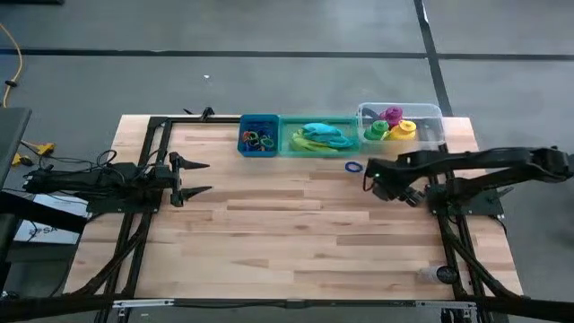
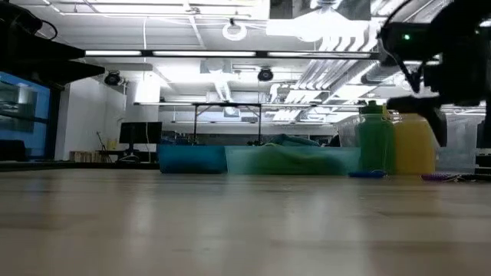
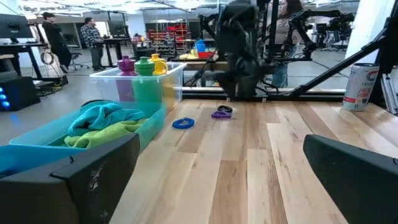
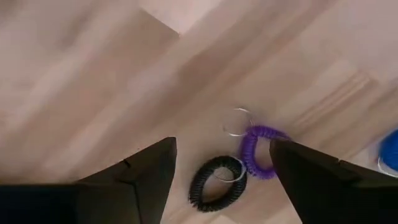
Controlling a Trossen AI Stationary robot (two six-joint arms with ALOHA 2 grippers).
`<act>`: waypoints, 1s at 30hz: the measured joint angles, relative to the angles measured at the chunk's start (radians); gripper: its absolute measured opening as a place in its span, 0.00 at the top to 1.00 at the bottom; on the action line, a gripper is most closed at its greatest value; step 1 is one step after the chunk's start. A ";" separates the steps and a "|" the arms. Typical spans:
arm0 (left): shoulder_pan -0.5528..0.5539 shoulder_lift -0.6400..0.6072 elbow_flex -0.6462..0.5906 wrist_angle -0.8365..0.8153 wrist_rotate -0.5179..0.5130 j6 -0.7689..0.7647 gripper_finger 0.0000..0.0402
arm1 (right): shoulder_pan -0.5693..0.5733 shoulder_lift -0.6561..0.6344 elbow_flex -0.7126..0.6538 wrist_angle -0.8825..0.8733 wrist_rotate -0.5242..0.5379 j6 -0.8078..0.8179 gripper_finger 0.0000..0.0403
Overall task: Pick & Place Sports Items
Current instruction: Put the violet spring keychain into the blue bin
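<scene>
Rings (image 4: 239,163) on table, beneath right end effector (image 4: 222,163), fingers apart, downward-pointing.

Robotics lab, exposed ceiling ducts (image 2: 322,69), workbenches (image 3: 112,46)

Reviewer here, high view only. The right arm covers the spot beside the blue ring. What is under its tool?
Observer: In the right wrist view, a purple coil ring and a black coil ring lie on the table beneath the right tool.
Operator: Gripped?
Observer: No. Its fingers stand apart, and both rings lie flat on the wood.
Operator: And the bottles in the clear bin, while the left tool waits open at the left?
Observer: The low view shows the green bottle and yellow bottle standing upright.
</scene>
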 joint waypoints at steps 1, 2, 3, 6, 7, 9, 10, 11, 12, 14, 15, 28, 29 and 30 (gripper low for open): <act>0.000 0.000 0.000 0.000 0.000 0.000 0.08 | 0.000 0.003 -0.024 0.034 0.017 0.000 0.49; 0.000 0.000 0.000 0.000 0.000 0.000 0.08 | -0.001 0.003 -0.045 0.065 0.029 0.000 0.49; 0.000 0.000 0.000 0.000 0.000 0.000 0.08 | -0.001 0.003 -0.067 0.095 0.037 0.000 0.49; 0.000 0.000 0.000 0.000 0.000 0.000 0.08 | -0.001 0.003 -0.122 0.176 0.044 0.000 0.49; 0.000 0.000 0.000 0.000 0.000 0.000 0.08 | -0.001 0.003 -0.137 0.198 0.044 0.000 0.49; 0.000 0.000 0.000 0.000 0.000 0.000 0.08 | -0.001 0.003 -0.163 0.233 0.044 0.000 0.49; 0.000 0.000 0.000 0.000 0.000 0.000 0.08 | -0.001 0.003 -0.174 0.248 0.044 0.001 0.49; 0.000 0.000 0.000 0.000 0.000 0.000 0.08 | -0.001 0.003 -0.185 0.260 0.044 0.001 0.49; 0.000 0.000 0.000 0.000 0.000 0.000 0.08 | -0.001 0.003 -0.195 0.271 0.044 0.001 0.49; 0.000 0.000 0.000 0.000 0.000 0.000 0.08 | -0.001 0.003 -0.209 0.289 0.044 0.001 0.49; 0.000 0.000 0.000 0.000 0.000 0.000 0.08 | -0.004 0.003 -0.215 0.301 0.043 0.001 0.49; 0.000 0.000 0.000 0.000 0.000 0.000 0.08 | -0.053 0.001 -0.259 0.366 0.034 0.005 0.73; 0.000 0.000 0.000 0.000 0.000 0.000 0.08 | -0.054 0.001 -0.259 0.365 0.034 0.005 0.77; 0.000 0.000 0.000 0.000 0.000 0.000 0.08 | -0.054 0.001 -0.259 0.364 0.035 0.005 0.80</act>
